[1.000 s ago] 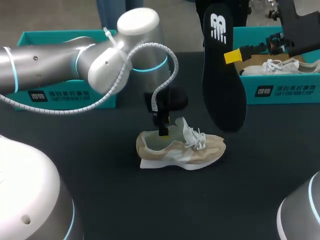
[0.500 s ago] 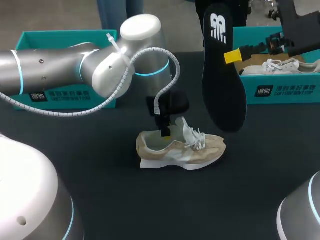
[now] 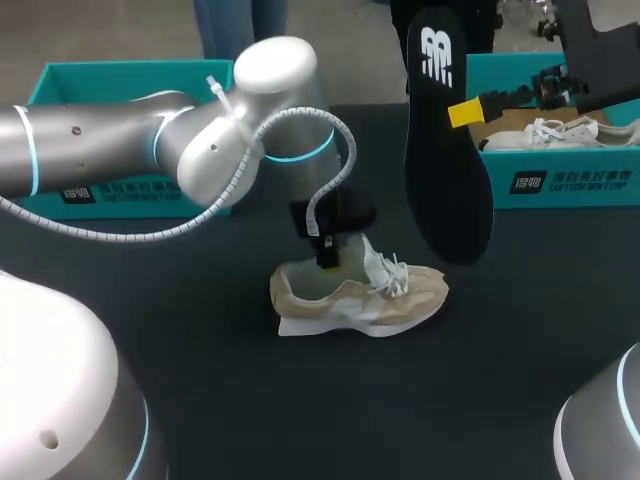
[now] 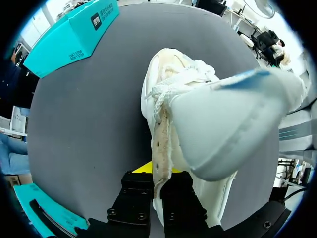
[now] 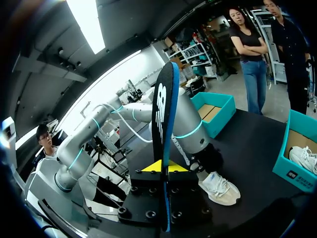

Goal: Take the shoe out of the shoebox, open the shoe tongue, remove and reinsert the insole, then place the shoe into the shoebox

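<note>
A beige shoe lies on its sole mid-table, toe to the right, laces loose. My left gripper comes down at its opening. In the left wrist view that gripper is shut on the shoe's eyelet edge, and the pale tongue stands folded up just beside it. My right gripper hangs high at the back right, shut on a black insole that stands on end. From the right wrist, the insole rises from between the fingers of the right gripper, and the shoe sits beyond it.
A teal shoebox at the back right holds another pale shoe. A second teal box stands at the back left, partly behind my left arm. The dark table stretches bare in front of the shoe.
My left gripper's fingers closed on the shoe's upper edge. The shoe slid slightly left. The right arm and the insole stayed where they were.
</note>
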Robot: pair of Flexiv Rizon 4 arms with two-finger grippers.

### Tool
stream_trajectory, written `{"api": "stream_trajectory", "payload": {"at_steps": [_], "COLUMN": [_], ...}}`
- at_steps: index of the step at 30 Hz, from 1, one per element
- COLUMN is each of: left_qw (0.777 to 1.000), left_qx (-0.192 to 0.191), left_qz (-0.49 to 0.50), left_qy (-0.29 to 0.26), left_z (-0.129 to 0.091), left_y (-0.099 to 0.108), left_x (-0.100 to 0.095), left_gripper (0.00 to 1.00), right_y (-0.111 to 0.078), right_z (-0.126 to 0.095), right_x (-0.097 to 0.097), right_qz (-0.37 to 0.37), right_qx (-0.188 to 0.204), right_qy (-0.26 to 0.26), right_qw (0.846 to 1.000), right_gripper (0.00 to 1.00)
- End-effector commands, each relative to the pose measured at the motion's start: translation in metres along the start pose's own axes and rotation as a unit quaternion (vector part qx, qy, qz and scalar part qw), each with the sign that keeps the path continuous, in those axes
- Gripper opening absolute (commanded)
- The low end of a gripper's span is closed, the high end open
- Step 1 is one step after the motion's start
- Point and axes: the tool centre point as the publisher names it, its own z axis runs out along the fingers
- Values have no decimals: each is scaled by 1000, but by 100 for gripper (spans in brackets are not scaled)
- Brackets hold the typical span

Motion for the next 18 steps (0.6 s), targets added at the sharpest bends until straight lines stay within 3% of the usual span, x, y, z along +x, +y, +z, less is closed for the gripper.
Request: {"api": "stream_trajectory", "payload": {"at_steps": [1,10,12,13,15,16,17,18], "left_qw": [1000,1000,1000,998,995,988,989,981], "left_qx": [-3,-3,-1,-20,-11,-32,-16,-34], "left_qz": [0,0,27,58,96,136,134,170], "left_qy": [-21,-21,-5,10,36,62,61,87], "left_z": [-14,-14,-14,-15,-18,-18,-20,-22], "left_y": [3,3,5,4,4,2,3,2], "left_x": [12,12,8,6,4,2,2,1], "left_gripper": [0,0,0,0,0,0,0,0], "right_y": [2,2,2,2,2,2,2,2], "right_z": [2,2,2,2,2,2,2,2], "right_x": [-1,-1,-1,-1,-1,-1,-1,-1], "right_qz": [0,0,0,0,0,0,0,0], "right_qx": [2,2,2,2,2,2,2,2], "right_qy": [0,0,0,0,0,0,0,0], "right_qw": [1000,1000,1000,1000,1000,1000,1000,1000], "right_gripper": [0,0,0,0,0,0,0,0]}}
